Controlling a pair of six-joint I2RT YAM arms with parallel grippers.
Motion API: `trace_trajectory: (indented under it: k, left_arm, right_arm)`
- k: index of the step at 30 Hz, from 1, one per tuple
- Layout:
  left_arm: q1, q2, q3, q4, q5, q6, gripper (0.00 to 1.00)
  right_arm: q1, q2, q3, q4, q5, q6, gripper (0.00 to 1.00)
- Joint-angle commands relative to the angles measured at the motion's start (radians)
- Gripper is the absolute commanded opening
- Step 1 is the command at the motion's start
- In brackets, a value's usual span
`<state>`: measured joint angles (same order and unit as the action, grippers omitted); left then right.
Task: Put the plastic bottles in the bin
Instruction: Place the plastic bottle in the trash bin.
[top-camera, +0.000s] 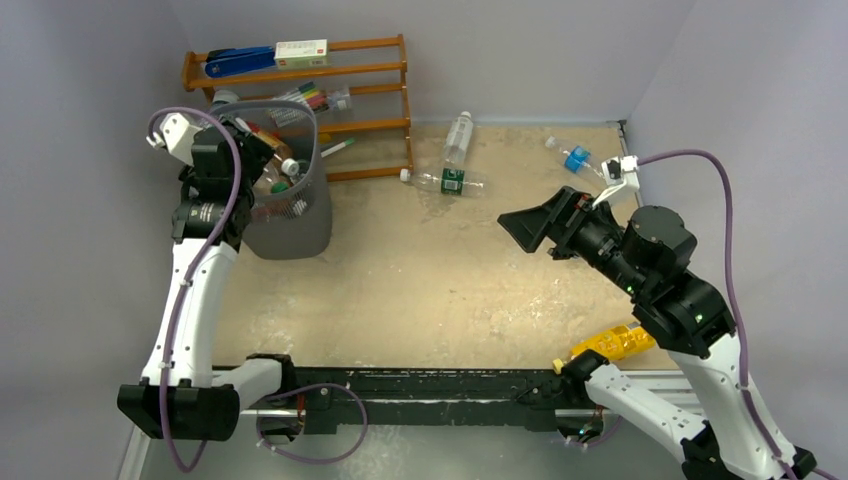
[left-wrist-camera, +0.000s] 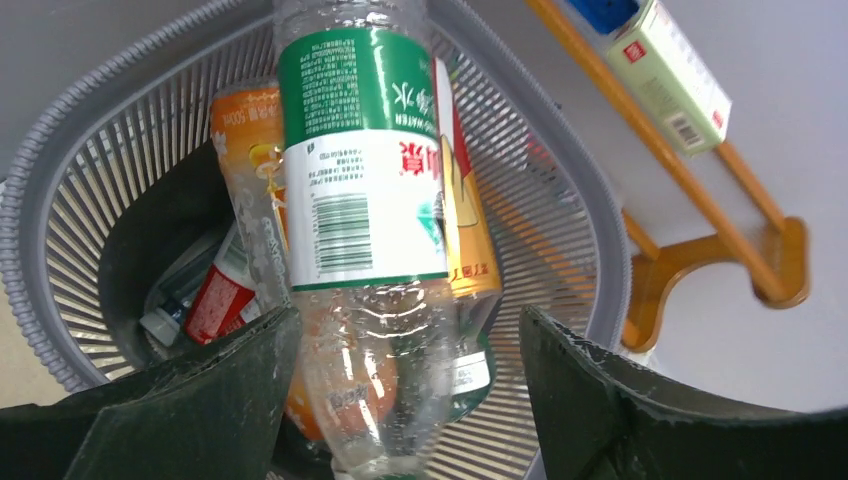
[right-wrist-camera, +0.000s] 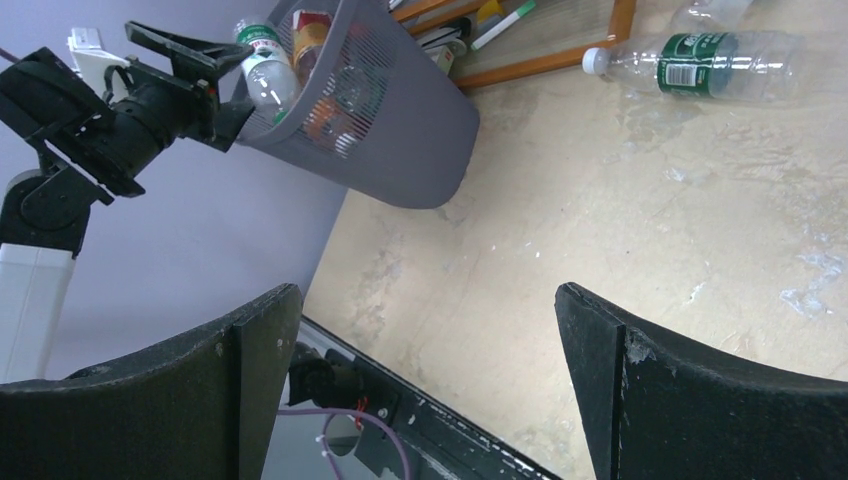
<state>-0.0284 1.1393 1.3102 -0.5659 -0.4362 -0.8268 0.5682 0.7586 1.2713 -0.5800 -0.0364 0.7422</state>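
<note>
Left gripper (left-wrist-camera: 405, 320): jaws parted above bin (left-wrist-camera: 90, 190) rim, green-labelled bottle (left-wrist-camera: 360, 200) between, gap at one side. Right gripper (right-wrist-camera: 425, 295): spread wide, empty, well right of bin.

"水" on green-labelled bottle (left-wrist-camera: 360, 200)

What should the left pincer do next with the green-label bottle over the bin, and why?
Probably lift the left pincer up and back from the bin. The green-label bottle stands inside the rim, resting among the other bottles. A gap shows between it and one finger, so it looks let go. Backing straight out should avoid knocking it over the rim.
</note>
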Motion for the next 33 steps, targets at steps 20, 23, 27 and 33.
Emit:
trace_trajectory:
  k: [20, 23, 27, 33]
  left_arm:
    - [-0.326, 0.123, 0.371, -0.169, 0.296, 0.202, 0.89]
    - [-0.505, 0.136, 0.363, -0.139, 0.263, 0.186, 0.90]
    - [-0.711, 0.156, 0.309, -0.080, 0.208, 0.166, 0.90]
    - [-1.000, 0.259, 0.215, 0.046, 0.155, 0.135, 0.90]
  right_arm:
    - [-0.003, 0.089, 0.127, -0.170, 0.254, 0.089, 1.00]
    - [-0.003, 0.132, 0.206, -0.250, 0.343, 0.131, 1.00]
    - [-0.002, 0.110, 0.275, -0.103, 0.263, 0.029, 1.00]
    - [-0.002, 0.073, 0.355, 0.083, 0.137, -0.065, 1.00]
